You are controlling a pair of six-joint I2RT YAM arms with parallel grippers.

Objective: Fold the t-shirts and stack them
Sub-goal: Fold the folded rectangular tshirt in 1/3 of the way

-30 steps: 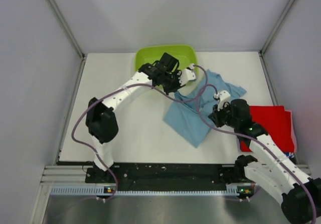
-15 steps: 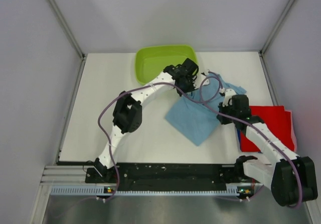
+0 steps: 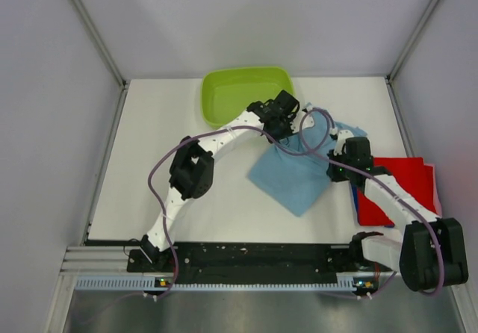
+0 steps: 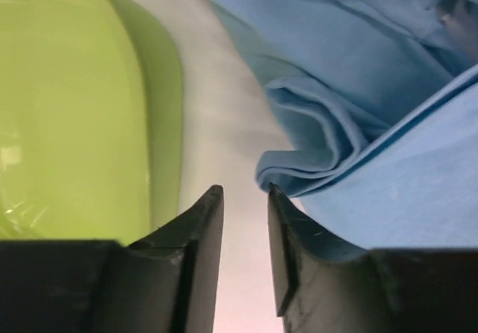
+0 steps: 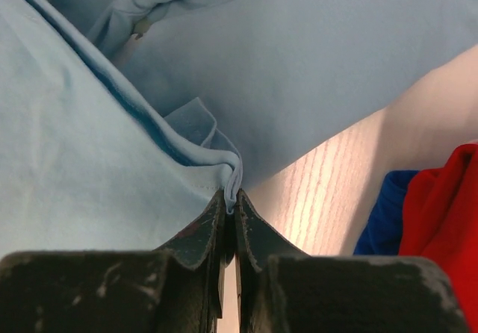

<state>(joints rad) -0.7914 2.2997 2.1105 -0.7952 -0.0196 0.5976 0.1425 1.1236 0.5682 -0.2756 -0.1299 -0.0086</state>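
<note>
The light blue t-shirt [image 3: 297, 175] lies crumpled and partly folded on the table, between the two grippers. My left gripper [image 3: 287, 130] sits at its back left edge, next to the green basin. In the left wrist view that gripper [image 4: 245, 193] is open by a narrow gap with only bare table between the fingers, and a rolled fold of the shirt [image 4: 299, 172] rests against the right finger. My right gripper [image 5: 232, 197] is shut on a thin hem of the light blue shirt [image 5: 89, 169], at the shirt's right edge [image 3: 333, 167]. The folded red t-shirt [image 3: 407, 187] lies to the right, over a darker blue one [image 5: 382, 225].
The lime-green basin [image 3: 240, 94] stands at the back of the table, close to the left gripper's left finger, and it holds nothing. Grey walls close in the table on three sides. Purple cables loop over the blue shirt.
The left arm came down at the shirt's back edge and its jaws parted, letting go of the cloth. The right gripper kept its hold and moved down and slightly right.
</note>
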